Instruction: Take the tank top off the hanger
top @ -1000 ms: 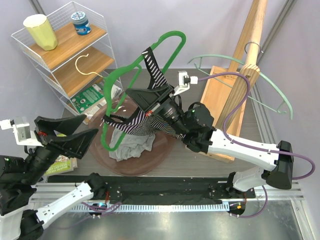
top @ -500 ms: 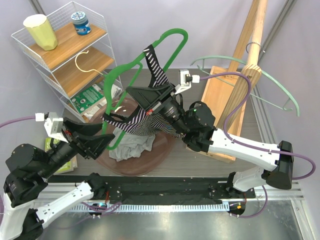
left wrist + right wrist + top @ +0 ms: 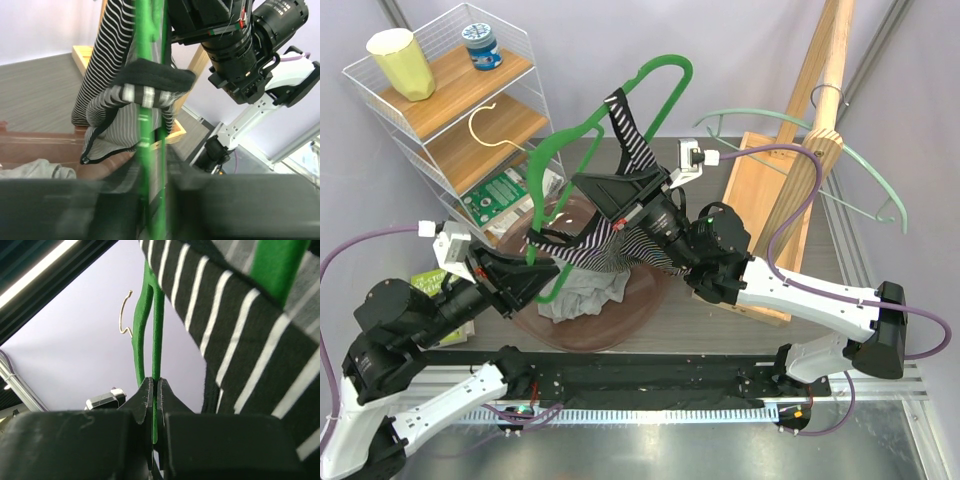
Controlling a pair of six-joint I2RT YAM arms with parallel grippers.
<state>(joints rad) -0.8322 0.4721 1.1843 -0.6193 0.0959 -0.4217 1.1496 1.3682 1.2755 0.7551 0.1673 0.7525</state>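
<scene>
Right gripper [image 3: 154, 390] clamps the green plastic hanger [image 3: 158, 330]. Left gripper [image 3: 156, 192] straddles it at lower centre, nearly shut and still closing. Draw the black-and-white striped fabric tank top [image 3: 107, 50] off downward.

The wall [image 3: 750, 50] is plain and pale lavender-grey, evenly lit, and fills the top of the overhead view. The tabletop [image 3: 710, 328] is dark grey wood grain. A white wire shelf unit [image 3: 450, 92] with two wooden shelves stands at the upper left. The upper shelf carries a yellow cup [image 3: 400, 62] and a blue-lidded jar [image 3: 481, 46]. A light wooden stand [image 3: 748, 190] with a tilted pole occupies the upper right. A brushed metal panel [image 3: 620, 450] spans the bottom edge.
</scene>
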